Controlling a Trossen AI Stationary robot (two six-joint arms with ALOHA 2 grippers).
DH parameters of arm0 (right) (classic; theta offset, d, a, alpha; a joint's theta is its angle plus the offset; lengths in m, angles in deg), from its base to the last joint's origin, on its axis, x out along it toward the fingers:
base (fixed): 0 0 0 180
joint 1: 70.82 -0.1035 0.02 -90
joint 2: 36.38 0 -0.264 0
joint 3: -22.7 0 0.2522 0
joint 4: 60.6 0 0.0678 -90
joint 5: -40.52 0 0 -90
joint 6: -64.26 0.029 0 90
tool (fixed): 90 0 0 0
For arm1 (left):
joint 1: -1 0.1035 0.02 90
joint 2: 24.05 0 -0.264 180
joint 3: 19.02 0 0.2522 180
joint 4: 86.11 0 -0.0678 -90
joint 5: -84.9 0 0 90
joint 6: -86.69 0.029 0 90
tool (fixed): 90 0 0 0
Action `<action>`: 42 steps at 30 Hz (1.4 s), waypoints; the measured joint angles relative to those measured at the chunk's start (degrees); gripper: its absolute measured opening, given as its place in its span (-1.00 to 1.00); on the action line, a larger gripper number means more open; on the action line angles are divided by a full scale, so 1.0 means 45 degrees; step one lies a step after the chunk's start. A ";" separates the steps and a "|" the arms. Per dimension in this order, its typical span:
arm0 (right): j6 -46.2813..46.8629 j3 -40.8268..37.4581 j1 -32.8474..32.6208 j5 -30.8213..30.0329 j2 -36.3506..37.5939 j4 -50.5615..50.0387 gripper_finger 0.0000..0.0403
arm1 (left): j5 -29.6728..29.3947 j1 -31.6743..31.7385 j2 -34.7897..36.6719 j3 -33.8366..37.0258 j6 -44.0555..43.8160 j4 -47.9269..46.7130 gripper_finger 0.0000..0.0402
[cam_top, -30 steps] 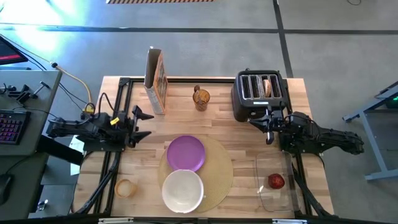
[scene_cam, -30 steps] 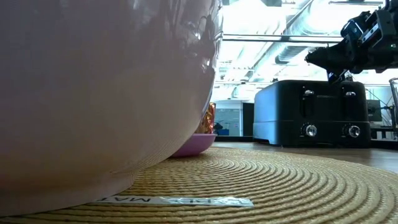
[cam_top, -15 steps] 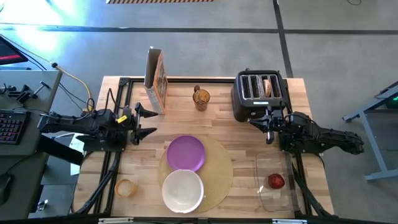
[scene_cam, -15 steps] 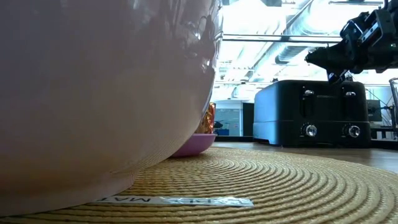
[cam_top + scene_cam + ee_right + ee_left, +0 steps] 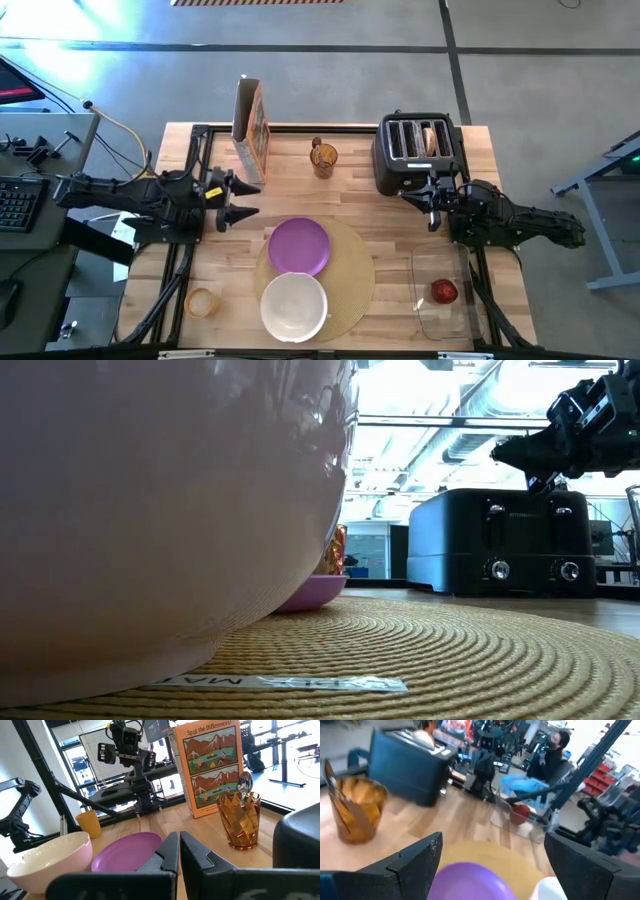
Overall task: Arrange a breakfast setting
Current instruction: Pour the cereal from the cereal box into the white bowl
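One purple plate [image 5: 299, 245], one white bowl [image 5: 294, 307] (one apple [image 5: 444, 291]).

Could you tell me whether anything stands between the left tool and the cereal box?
Nothing visible does. In the high view the left tool, fingers open, hovers over bare table just in front of the cereal box, apart from it. The purple plate lies off to the side on the mat, out of that path.

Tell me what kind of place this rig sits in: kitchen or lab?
Likely a lab or workshop, not a kitchen. A person sits among equipment beyond the table, ducts run overhead, and a keyboard sits on a side desk.
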 joint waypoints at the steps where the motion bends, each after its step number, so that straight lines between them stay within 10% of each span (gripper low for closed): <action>1: 0.0000 0.0000 0.0000 0.0000 0.0005 -0.0001 -1.00 | 0.0015 0.0000 -0.0044 -0.0049 -0.0296 -0.0010 0.69; 18: 0.0000 0.0004 0.0000 0.0000 0.0000 -0.0001 -1.00 | 0.0480 -0.0356 -0.0260 -0.0060 -0.4533 -0.4236 0.69; 42: -0.0005 0.0000 0.0000 -0.0291 0.0005 -0.0010 -1.00 | -0.3964 -0.0345 -0.3342 -0.0055 -0.6410 -0.5143 0.69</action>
